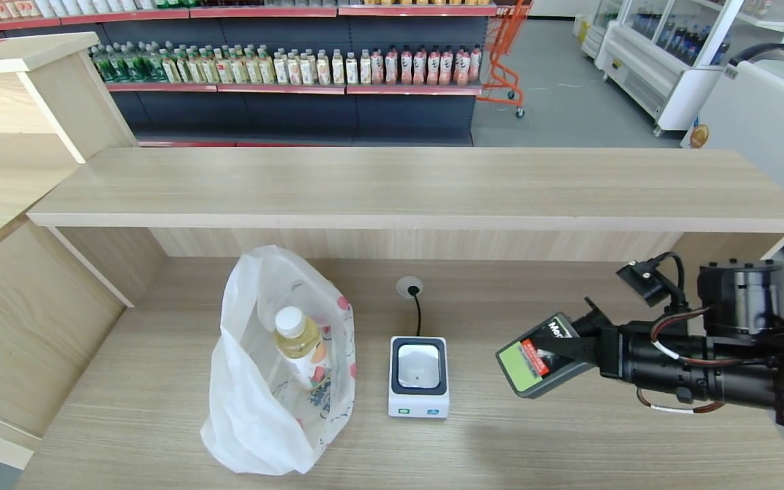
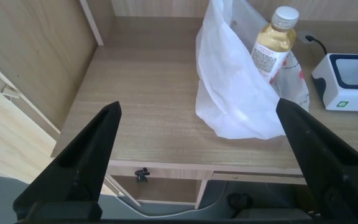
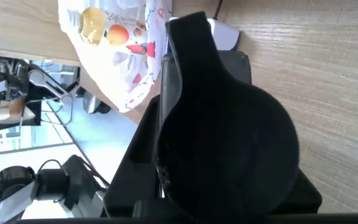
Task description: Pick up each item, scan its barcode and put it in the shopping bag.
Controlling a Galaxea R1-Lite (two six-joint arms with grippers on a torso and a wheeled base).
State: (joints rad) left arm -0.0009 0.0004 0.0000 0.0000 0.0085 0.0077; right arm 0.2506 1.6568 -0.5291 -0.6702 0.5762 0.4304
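Observation:
My right gripper (image 1: 559, 354) is shut on a small dark box with a green face and a red label (image 1: 535, 357), held above the counter to the right of the white barcode scanner (image 1: 418, 376). In the right wrist view a big black shape hides most of the box (image 3: 197, 93). A white plastic shopping bag (image 1: 263, 381) stands left of the scanner with a yellow drink bottle (image 1: 300, 344) inside. My left gripper (image 2: 197, 155) is open, its fingers (image 2: 86, 155) spread wide in front of the counter's near edge; past it show the bag (image 2: 229, 93), the bottle (image 2: 272, 40) and the scanner (image 2: 347, 81).
A raised wooden ledge (image 1: 419, 187) runs along the back of the counter (image 1: 535, 442). The scanner's cable (image 1: 418, 309) goes to a hole behind it. A wooden side panel (image 1: 18, 327) closes the left. Store shelves with bottles (image 1: 283, 64) stand behind.

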